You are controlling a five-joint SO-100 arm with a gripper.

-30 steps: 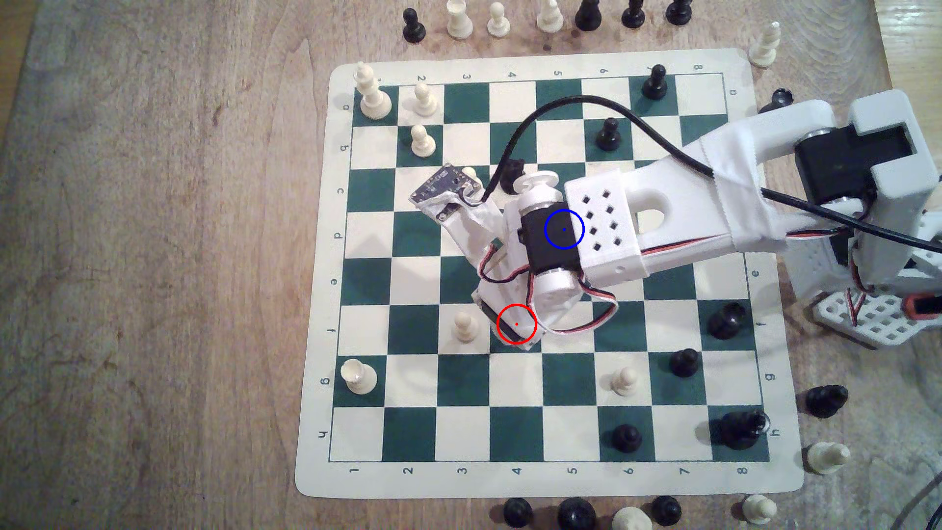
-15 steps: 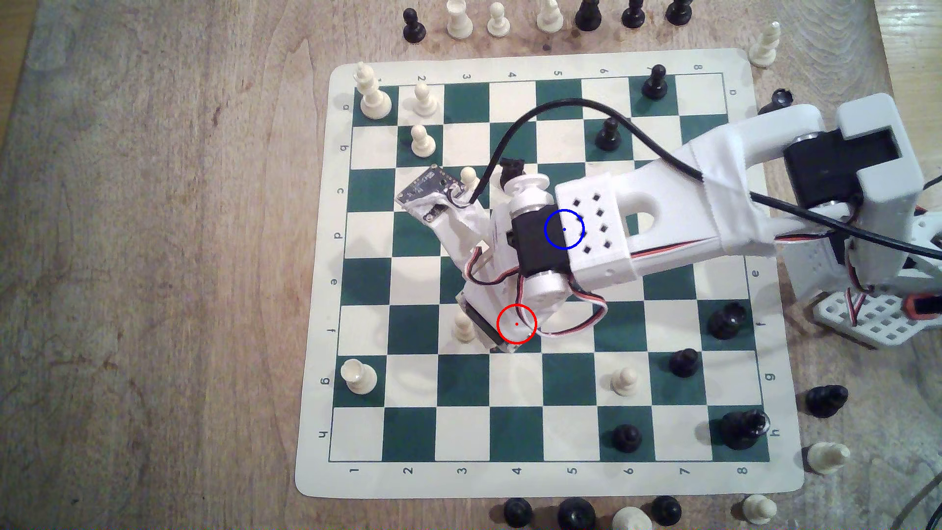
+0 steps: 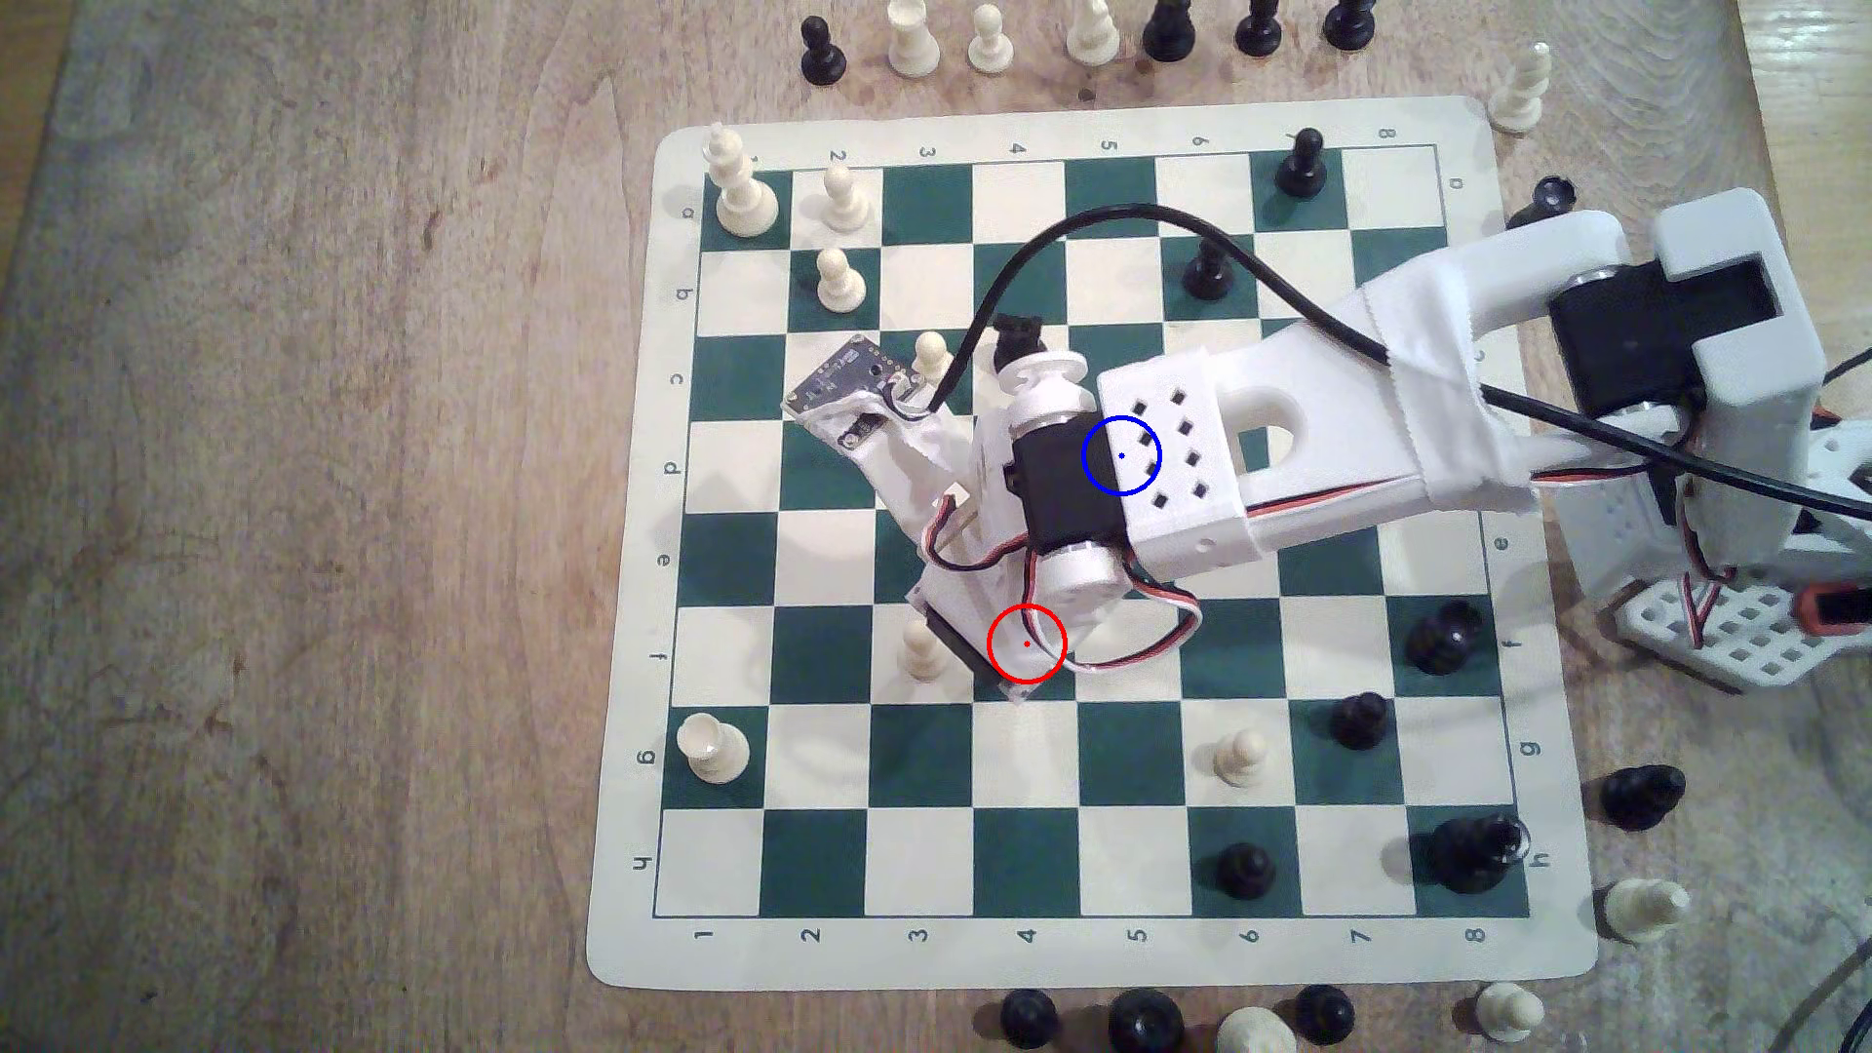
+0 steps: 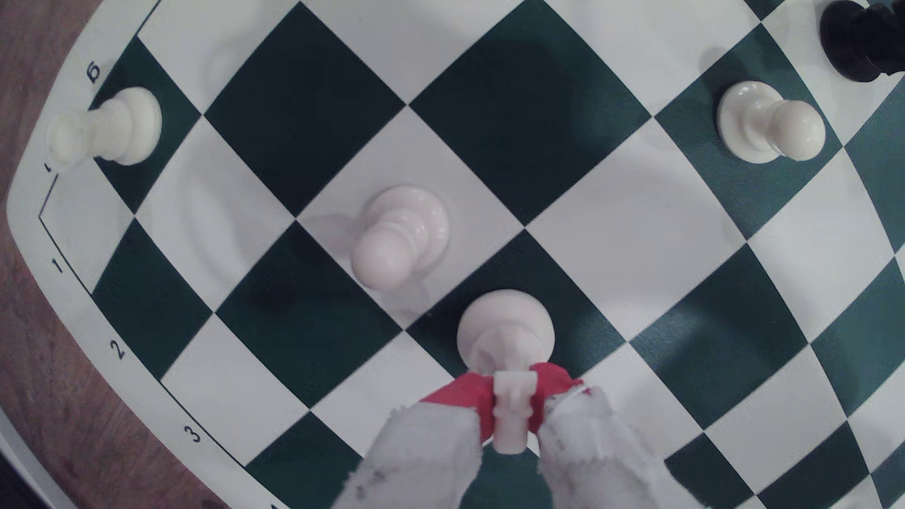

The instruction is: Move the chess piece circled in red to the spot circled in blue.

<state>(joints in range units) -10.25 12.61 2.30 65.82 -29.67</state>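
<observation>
In the wrist view the chess piece (image 4: pixel 505 337), a cream-white knight with a wide round base, stands on a dark green square. My gripper (image 4: pixel 512 408) is shut on its head, with a red pad and a white-wrapped finger (image 4: pixel 426 455) pressed against each side. In the exterior view the gripper's body (image 3: pixel 988 618) covers the red-ringed square, so the chess piece is hidden there. The spot lies under the arm's wrist, and its blue ring (image 3: pixel 1121 456) is drawn mostly over the white housing beside the black motor.
A cream pawn (image 3: pixel 920 648) (image 4: pixel 394 244) stands one square from the held piece, close to the gripper. Other cream and black pieces are scattered over the board (image 3: pixel 1023 952) and around its edges. The arm's black cable (image 3: pixel 1114 213) arcs above the board.
The arm has shifted toward the exterior view's left, mostly in the first half second. The gripper's body now sits over the red-ringed square, closer to the neighbouring cream pawn.
</observation>
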